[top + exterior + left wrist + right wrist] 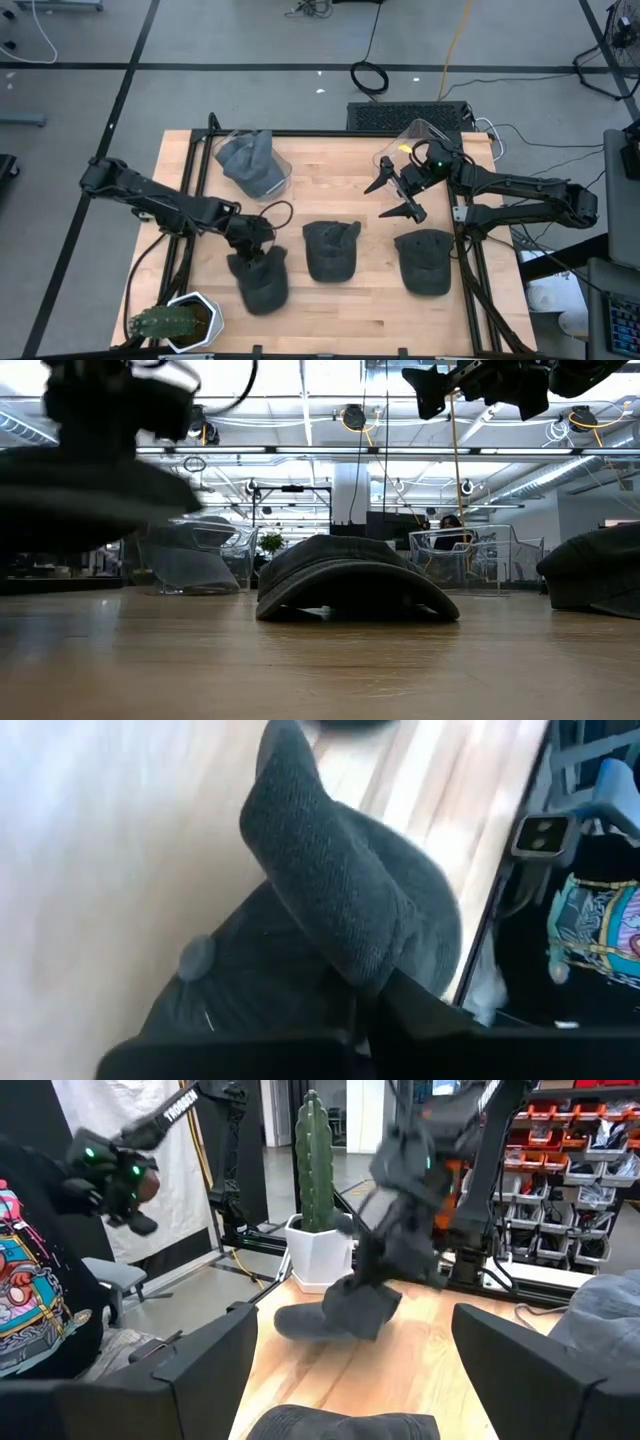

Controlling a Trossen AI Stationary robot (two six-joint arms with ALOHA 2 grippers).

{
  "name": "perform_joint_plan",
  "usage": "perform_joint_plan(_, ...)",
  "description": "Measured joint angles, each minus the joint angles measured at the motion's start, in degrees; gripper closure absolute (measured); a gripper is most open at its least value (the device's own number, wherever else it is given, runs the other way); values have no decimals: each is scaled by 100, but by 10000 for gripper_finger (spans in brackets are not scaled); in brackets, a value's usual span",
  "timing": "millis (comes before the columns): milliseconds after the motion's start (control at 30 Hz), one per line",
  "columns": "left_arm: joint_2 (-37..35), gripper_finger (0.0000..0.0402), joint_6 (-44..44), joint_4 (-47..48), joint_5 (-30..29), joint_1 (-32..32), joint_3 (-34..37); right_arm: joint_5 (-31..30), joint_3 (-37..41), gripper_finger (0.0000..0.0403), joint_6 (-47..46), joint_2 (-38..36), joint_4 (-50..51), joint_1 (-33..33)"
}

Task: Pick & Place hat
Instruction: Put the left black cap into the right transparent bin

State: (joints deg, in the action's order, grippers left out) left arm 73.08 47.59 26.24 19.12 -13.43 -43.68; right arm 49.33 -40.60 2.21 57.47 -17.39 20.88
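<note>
We see the left gripper point(252, 243) low over the front left part of the wooden tabletop point(330, 170), with its fingers clamped on a dark grey hat point(261, 281). From the left wrist camera, the hat point(340, 910) is pinched by a fold of its fabric right at the fingers, and the rest of it hangs toward the tabletop. In the right wrist view the same hat point(335, 1312) looks lifted, its lower edge close above the wood; we cannot tell whether any part touches.

A second hat point(331, 250) lies flat near the middle of the tabletop, and a third hat point(424, 262) lies to its right, near the right edge. At the back left, a blue-grey hat point(250, 163) sits in a clear bin point(270, 170).

The right gripper point(398, 195) hangs in the air over the back right part of the tabletop, well apart from the hats, its fingers spread wide and holding nothing.

A cactus in a white pot point(180, 322) stands at the front left corner, just beside the held hat.
</note>
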Motion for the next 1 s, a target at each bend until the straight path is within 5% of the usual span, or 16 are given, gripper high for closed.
perform_joint_plan(233,4,397,-1202,1723,-1482,-40,-1609,-5,4,78,-2,48,31,0)
perform_joint_plan(400,2,398,-2139,1912,-2524,172,-2295,-19,4,78,-40,207,-3,-17)
perform_joint_plan(533,88,398,-2670,1921,-2777,481,-2650,-467,4,78,-340,535,-285,-267)
perform_joint_plan(800,216,398,-3233,1810,-3581,1226,-2841,-2394,4,78,-706,1362,-856,-885)
perform_joint_plan(1000,462,398,-3691,1386,-3577,1509,-2844,-2543,1,78,-1822,2087,-1950,-1046)
